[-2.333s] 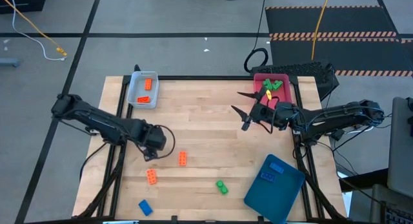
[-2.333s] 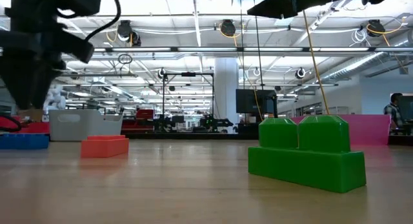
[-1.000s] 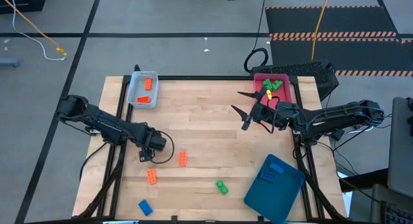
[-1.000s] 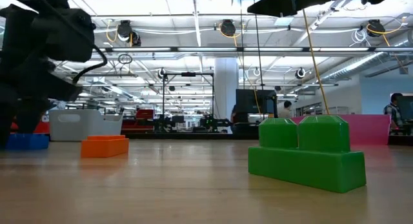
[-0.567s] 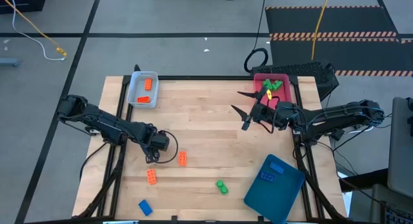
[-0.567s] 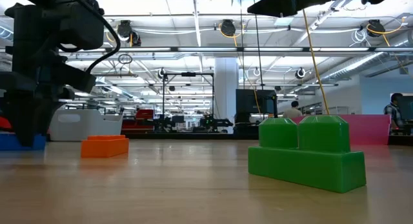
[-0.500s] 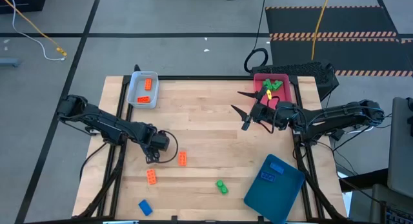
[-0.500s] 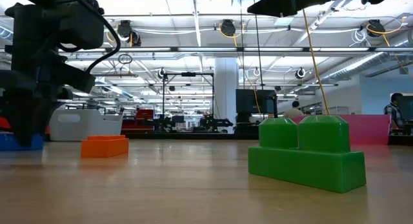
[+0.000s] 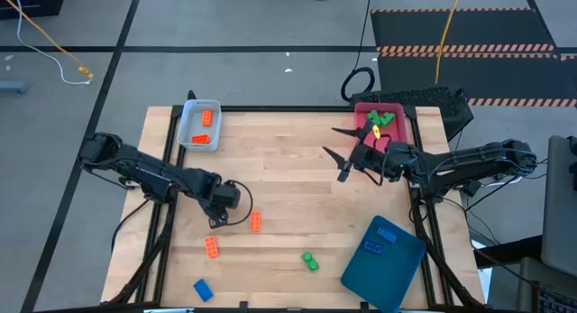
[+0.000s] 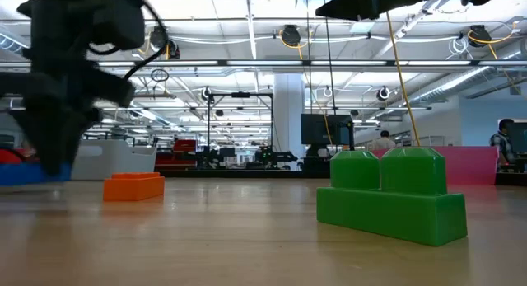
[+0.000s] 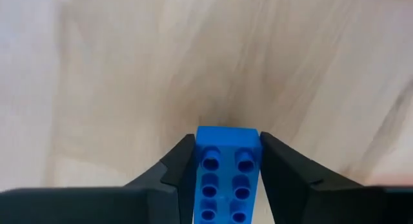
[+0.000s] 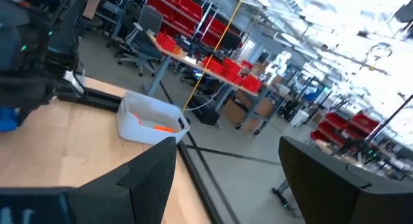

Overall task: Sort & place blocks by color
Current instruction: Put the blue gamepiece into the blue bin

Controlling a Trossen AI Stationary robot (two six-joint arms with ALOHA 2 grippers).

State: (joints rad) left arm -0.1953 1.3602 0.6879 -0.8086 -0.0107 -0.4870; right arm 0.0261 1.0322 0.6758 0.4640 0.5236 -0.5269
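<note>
My left gripper point(image 9: 216, 209) hangs over the table's left-middle, pointing down, shut on a blue block point(image 11: 226, 175). In the low view that gripper point(image 10: 54, 162) is blurred, with the blue block point(image 10: 20, 174) at its tip. Loose on the wood lie two orange blocks point(image 9: 255, 222) point(image 9: 211, 248), a green block point(image 9: 309, 261) and another blue block point(image 9: 203, 289). The green block point(image 10: 391, 195) and an orange block point(image 10: 132, 187) also show in the low view. My right gripper point(image 9: 343, 156) waits open near the pink tray; its fingers point(image 12: 151, 179) stand wide apart. My left gripper pinches the blue block between its two fingers point(image 11: 184, 159), one on each long side point(image 11: 201, 162). The fingers come from above, pointing down at the wood. The studded face is turned toward the wrist camera. The block's lower end appears just off the table.
A pale-blue tray point(image 9: 187, 133) with orange blocks sits at the far left. A pink tray point(image 9: 401, 128) with green blocks and a yellow piece is at the far right. A dark-teal tray point(image 9: 397, 268) with blue blocks lies near right. Bare wood spans the middle.
My left gripper has shifted a little toward the table's right and slightly up, blurred in the low view. The blue block at its tip stands a little higher than half a second ago. The right arm has kept still.
</note>
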